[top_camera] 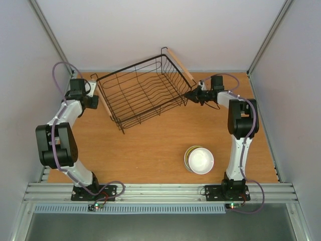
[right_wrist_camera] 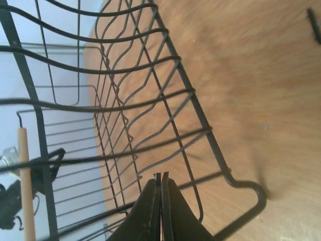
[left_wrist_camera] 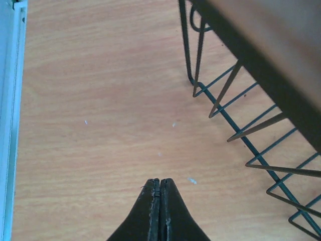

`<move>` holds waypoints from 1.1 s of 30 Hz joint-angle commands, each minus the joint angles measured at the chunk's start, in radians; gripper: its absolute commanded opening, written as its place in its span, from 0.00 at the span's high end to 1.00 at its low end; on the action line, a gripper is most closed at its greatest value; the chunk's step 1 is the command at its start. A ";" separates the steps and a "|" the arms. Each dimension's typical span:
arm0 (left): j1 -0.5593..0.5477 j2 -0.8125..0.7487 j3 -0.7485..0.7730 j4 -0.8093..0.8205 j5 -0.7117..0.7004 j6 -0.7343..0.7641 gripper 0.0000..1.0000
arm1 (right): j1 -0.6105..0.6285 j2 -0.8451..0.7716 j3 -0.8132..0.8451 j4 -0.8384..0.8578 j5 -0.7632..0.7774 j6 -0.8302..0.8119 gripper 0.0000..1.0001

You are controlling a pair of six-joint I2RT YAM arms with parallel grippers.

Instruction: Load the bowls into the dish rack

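Note:
The dish rack (top_camera: pixel 130 67), a black wire basket with wooden bar handles, sits askew at the back middle of the table. It holds no bowls. The bowls (top_camera: pixel 201 160) stand stacked at the near right, a white one on top and a yellow-green rim (top_camera: pixel 186 156) showing beneath. My left gripper (top_camera: pixel 92 89) (left_wrist_camera: pixel 160 181) is shut and empty above bare table, just left of the rack (left_wrist_camera: pixel 200 50) and its left handle. My right gripper (top_camera: pixel 188 94) (right_wrist_camera: pixel 161 174) is shut, its tips against the wires of the rack's (right_wrist_camera: pixel 200 113) right side, nothing visibly between them.
Grey walls close in the table on the left, right and back. The rack's right wooden handle (top_camera: pixel 179 64) reaches out toward the back wall. The left table edge (left_wrist_camera: pixel 11 125) runs close beside my left gripper.

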 commanded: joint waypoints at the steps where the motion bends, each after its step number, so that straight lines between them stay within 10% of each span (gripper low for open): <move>1: -0.021 0.085 0.007 -0.036 -0.007 0.029 1.00 | 0.064 -0.081 -0.068 0.087 -0.097 0.020 0.97; 33: -0.006 0.033 0.033 -0.023 -0.025 -0.002 0.99 | 0.108 -0.557 -0.554 -0.015 0.191 -0.057 0.88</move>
